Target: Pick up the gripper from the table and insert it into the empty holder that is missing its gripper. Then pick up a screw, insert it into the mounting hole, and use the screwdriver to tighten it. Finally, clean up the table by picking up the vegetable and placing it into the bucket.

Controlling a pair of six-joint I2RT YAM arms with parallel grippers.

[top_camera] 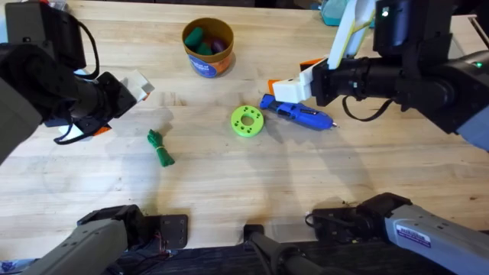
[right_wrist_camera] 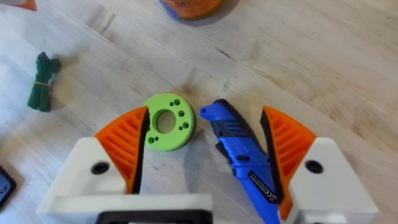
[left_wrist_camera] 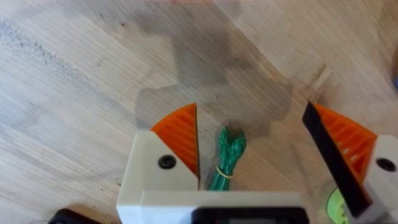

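blue screwdriver [right_wrist_camera: 239,146] sits between our right gripper's [right_wrist_camera: 202,146] wide-open, empty fingers; our left gripper [left_wrist_camera: 267,149] gapes empty over the vegetable [left_wrist_camera: 228,155].

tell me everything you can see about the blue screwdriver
The bright blue pen-shaped plastic power screwdriver lies flat on the wooden table, its thin dark tip toward the right. It has ribbed grip grooves and a dark label on its body. It sits just right of the lime-green round disc, not touching it. The right tool hangs open above it, not gripping.
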